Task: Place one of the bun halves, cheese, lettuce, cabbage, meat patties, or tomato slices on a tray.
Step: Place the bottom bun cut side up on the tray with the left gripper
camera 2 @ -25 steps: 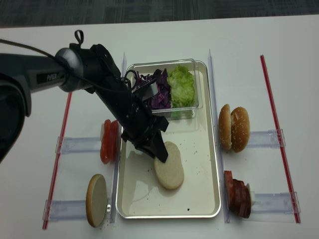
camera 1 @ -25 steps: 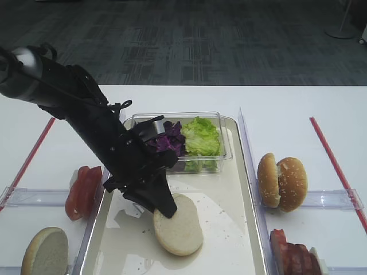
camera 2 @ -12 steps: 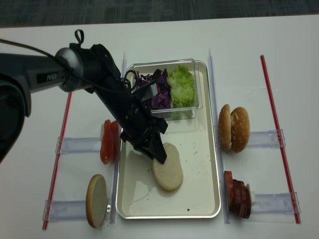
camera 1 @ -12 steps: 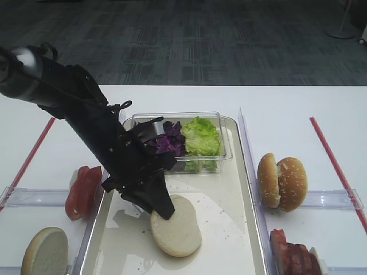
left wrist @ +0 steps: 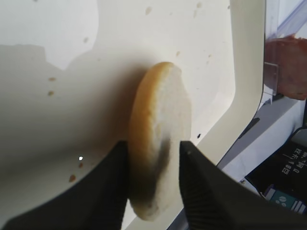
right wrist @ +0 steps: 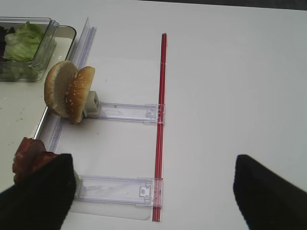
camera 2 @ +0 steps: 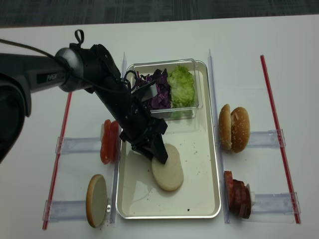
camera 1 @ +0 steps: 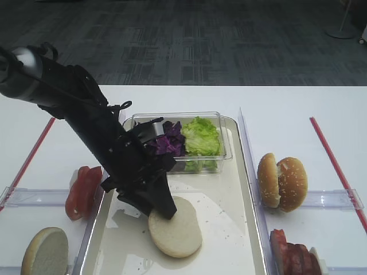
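Since a second ago the plain bun half has slid a little toward the lower left of the tray and settled flatter, and the left gripper has shifted with it. In the left wrist view the two dark fingers stand on either side of the bun half, close against its crust and cut face; whether they still press it cannot be told, though they look slightly parted around it. In the overhead view the bun half lies cut face up in the middle of the tray, its upper left edge under the gripper tip.

A clear tub sits at the top of the tray, with purple cabbage on its left and green lettuce on its right. Left of the tray stand tomato slices, and another plain bun half stands at lower left. On the right are sesame bun halves and, lower, meat patties.

The right gripper appears only as two dark fingertips at the bottom corners of its wrist view, well apart, with nothing between them.
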Controlling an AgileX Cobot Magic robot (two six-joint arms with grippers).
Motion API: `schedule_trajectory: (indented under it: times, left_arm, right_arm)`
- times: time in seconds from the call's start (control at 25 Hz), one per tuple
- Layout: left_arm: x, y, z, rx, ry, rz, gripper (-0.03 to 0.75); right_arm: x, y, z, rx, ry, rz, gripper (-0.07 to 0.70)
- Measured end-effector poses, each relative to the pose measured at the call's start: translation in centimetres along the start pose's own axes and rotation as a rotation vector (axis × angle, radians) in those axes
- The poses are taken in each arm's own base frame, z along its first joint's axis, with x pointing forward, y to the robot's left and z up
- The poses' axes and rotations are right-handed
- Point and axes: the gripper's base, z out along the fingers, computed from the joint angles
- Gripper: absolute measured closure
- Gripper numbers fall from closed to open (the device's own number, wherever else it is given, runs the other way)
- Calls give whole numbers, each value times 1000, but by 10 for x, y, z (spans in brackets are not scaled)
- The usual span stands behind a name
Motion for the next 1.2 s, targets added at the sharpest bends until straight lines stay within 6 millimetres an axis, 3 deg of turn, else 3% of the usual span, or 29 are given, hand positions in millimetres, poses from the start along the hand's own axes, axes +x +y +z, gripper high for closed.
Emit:
schedule_trajectory:
  times: [0.36,0.68,0.92,1.2]
  left_arm:
    - [1,2,0,-21,12,10,439]
    - [1,2,0,-24,14,11,279]
    - [1,3,-1,-40,18,23,264]
    - [-14,-1,-19,-144,-10,48,264]
  right_arm:
    - [0,0,0,0,0,0,-46]
    - [0,0,0,0,0,0,-46]
    - [0,0,0,0,0,0,-46]
    - [0,0,0,0,0,0,-46]
